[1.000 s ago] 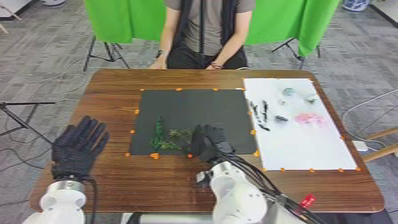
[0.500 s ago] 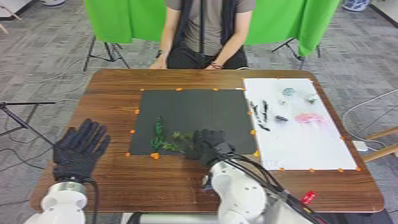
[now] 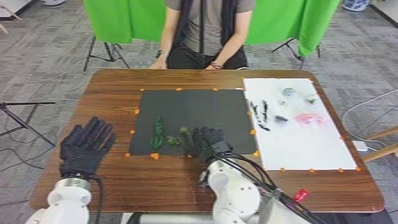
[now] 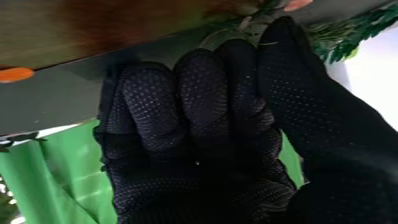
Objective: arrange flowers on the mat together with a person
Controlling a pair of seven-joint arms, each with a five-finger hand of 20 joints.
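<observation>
My right hand point(image 3: 210, 138) is over the dark mat point(image 3: 200, 102), near its front edge, fingers curled. Just to its left lies a small green sprig point(image 3: 184, 137), close to the fingers. Farther left a longer green sprig point(image 3: 159, 132) lies upright along the mat. In the right wrist view my right hand point(image 4: 200, 120) has curled fingers with the thumb alongside; thin stems point(image 4: 233, 31) and feathery green leaves point(image 4: 355, 32) show by the fingertips. My left hand point(image 3: 86, 145) is open above the table, left of the mat.
On the white sheet point(image 3: 306, 150) at the right lie a pink flower point(image 3: 308, 118), a dark purple one point(image 3: 281, 119), pale blooms point(image 3: 288, 92) and dark twigs point(image 3: 265, 111). A person's hands rest at the far edge of the brown table point(image 3: 115, 100).
The small sprig has turned more upright beside my right hand, which has shifted only slightly. My left hand has moved a little to the right.
</observation>
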